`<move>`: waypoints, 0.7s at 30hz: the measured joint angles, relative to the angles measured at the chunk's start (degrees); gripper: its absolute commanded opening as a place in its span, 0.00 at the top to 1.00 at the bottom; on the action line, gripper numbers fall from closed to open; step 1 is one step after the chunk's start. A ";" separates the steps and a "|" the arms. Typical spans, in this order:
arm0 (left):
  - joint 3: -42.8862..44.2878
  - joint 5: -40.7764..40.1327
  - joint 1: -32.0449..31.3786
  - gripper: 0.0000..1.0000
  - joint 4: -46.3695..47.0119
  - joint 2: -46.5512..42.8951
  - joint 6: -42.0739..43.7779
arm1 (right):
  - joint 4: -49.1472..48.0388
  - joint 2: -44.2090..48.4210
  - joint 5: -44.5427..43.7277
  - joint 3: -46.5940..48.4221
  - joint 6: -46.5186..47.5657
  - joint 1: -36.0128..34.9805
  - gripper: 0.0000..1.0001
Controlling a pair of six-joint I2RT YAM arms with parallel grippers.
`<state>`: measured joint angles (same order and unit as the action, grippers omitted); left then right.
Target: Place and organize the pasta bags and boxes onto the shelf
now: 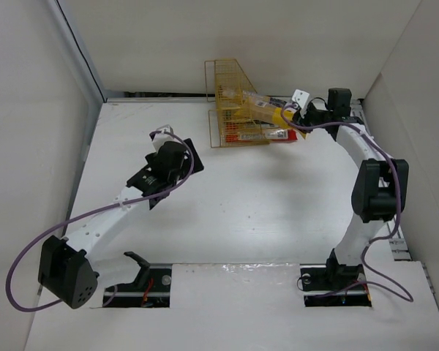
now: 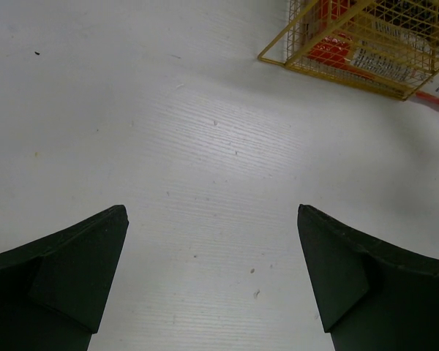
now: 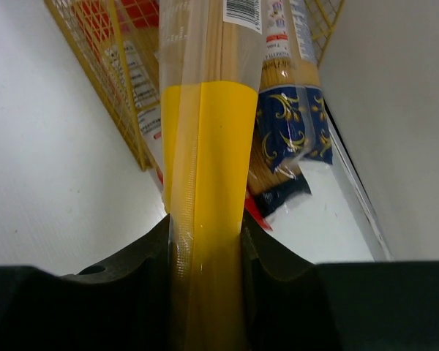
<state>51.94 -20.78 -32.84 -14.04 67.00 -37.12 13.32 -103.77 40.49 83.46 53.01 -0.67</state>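
Note:
The yellow wire shelf (image 1: pixel 230 102) stands at the back middle of the table. My right gripper (image 1: pixel 293 115) is at its right end, shut on the plain yellow bag (image 3: pixel 208 146), which reaches into the shelf's upper tier (image 1: pixel 260 104). In the right wrist view the fingers (image 3: pixel 143 252) clamp the bag on both sides (image 3: pixel 205 227). A pack with a dark blue label (image 3: pixel 287 128) lies just right of it. The red-and-white box (image 1: pixel 267 136) lies on the lower tier and shows in the left wrist view (image 2: pixel 335 45). My left gripper (image 2: pixel 212 219) is open and empty over bare table (image 1: pixel 183 150).
White walls close in the table on the left, back and right. The back wall is close beside the right gripper. The shelf's corner (image 2: pixel 351 69) shows at the top right of the left wrist view, well ahead of the left fingers.

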 measured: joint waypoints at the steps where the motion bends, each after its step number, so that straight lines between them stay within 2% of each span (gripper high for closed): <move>1: 0.00 0.20 0.57 0.00 0.17 -0.26 0.26 | 0.02 -2.01 2.78 1.42 0.48 0.61 1.00; 5: 0.00 0.59 2.38 0.00 0.66 -1.46 0.72 | 1.07 -10.14 11.78 8.35 2.67 2.23 1.00; 8: -0.04 0.66 3.50 0.00 0.98 -2.29 1.03 | 4.68 -15.19 15.21 14.21 6.36 2.40 1.00; 14: -0.04 1.16 4.39 0.00 1.05 -2.47 1.70 | 23.56 -23.89 13.90 32.09 21.18 -1.22 1.00; 18: -0.04 2.10 4.46 0.00 1.77 -1.57 2.05 | 30.51 -28.48 13.22 41.07 27.26 -3.04 1.00; 21: -0.04 2.75 4.46 0.00 2.25 0.02 2.29 | 33.11 -29.99 13.25 43.30 29.73 -3.17 1.00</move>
<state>51.90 -18.02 -28.38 -11.79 67.02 -34.83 46.44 -133.75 53.74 126.76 82.74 -3.84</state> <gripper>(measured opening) 0.997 0.372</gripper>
